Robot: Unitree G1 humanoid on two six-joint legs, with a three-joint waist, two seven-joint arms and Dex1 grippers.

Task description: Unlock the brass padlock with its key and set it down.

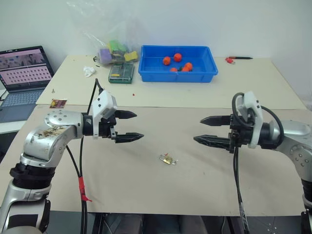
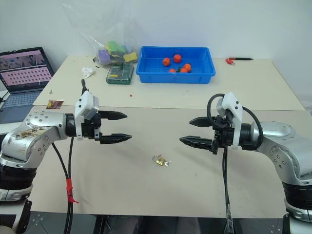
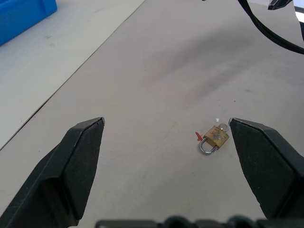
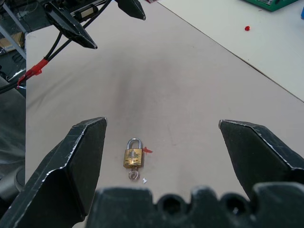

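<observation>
The brass padlock (image 1: 167, 159) lies flat on the tan table mat, its silvery shackle closed. The small key (image 4: 134, 175) sticks out of its base. A tiny red scrap lies beside it. My left gripper (image 1: 139, 126) hovers above the mat to the left of the padlock, open and empty, pointing right. My right gripper (image 1: 197, 129) hovers to the right of the padlock, open and empty, pointing left. The two face each other across a gap, with the padlock below and between them. In each wrist view the padlock (image 3: 214, 138) lies on the mat between that gripper's spread fingers.
A blue bin (image 1: 175, 75) with several small red-orange fruits (image 1: 177, 57) stands at the back. Left of it are a green box (image 1: 121, 73) and a plastic bag of items (image 1: 113, 50). A laptop (image 1: 24, 73) sits far left, and a red pen (image 1: 238, 59) lies at the back right.
</observation>
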